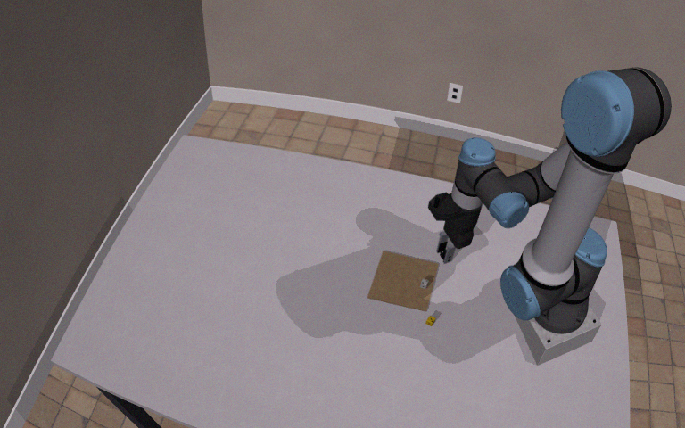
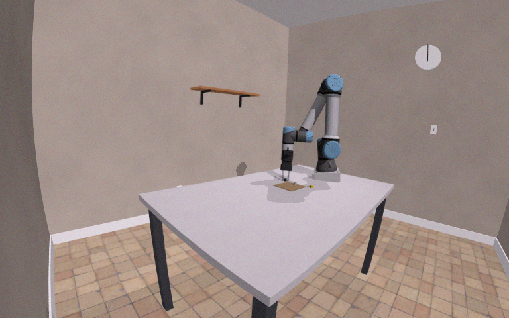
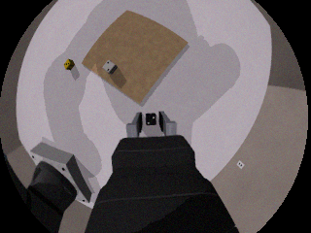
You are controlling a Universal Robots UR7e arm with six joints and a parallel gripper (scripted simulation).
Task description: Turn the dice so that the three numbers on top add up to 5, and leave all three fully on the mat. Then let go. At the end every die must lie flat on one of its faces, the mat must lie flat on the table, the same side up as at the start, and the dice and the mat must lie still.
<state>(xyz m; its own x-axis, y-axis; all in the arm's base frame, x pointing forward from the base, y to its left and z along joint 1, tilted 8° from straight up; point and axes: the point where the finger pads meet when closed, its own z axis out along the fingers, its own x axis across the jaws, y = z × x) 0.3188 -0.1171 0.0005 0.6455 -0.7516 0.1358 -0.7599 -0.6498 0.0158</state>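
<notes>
The brown mat (image 1: 403, 280) lies flat on the white table; it also shows in the wrist view (image 3: 136, 53). A white die (image 1: 424, 283) rests on the mat near its right edge, also in the wrist view (image 3: 108, 66). A yellow die (image 1: 431, 320) lies on the table just off the mat's near corner, also in the wrist view (image 3: 68, 64). My gripper (image 1: 446, 254) points down, low over the table beside the mat's far right corner. Its fingers stand partly open. A small dark die (image 3: 151, 118) shows between them; I cannot tell whether they touch it.
The arm's base (image 1: 558, 331) stands on the table right of the mat. The arm's shadow falls across the mat and the table around it.
</notes>
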